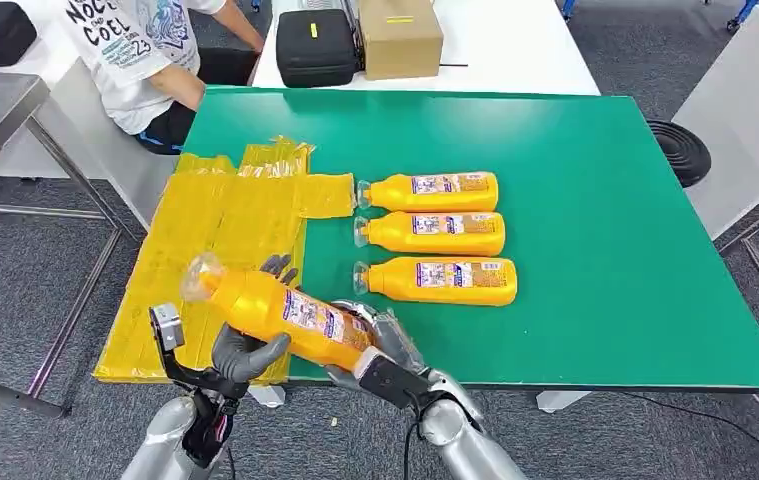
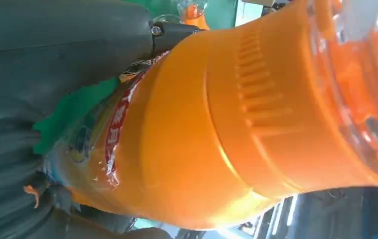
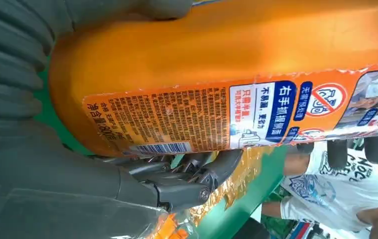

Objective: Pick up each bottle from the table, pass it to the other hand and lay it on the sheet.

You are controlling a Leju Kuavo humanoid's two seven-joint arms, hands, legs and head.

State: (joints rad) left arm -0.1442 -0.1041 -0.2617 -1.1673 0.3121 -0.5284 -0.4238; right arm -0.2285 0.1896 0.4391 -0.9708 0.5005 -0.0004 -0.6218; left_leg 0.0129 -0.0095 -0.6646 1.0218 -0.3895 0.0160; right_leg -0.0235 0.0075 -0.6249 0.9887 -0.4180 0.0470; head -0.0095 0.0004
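Silver arms, dark grey left hand (image 1: 245, 352), black cabled wrists, ribbed grey covers.

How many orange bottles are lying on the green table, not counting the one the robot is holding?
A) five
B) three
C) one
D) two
B: three orange bottles lie side by side on the green table, while a fourth bottle is held up between the left hand and right hand.

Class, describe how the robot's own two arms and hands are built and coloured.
Both arms are silver tubes with dark wrist sections and black cables. The left hand has dark grey fingers; a small grey box sits near its wrist. The right hand is grey with a ribbed cover.
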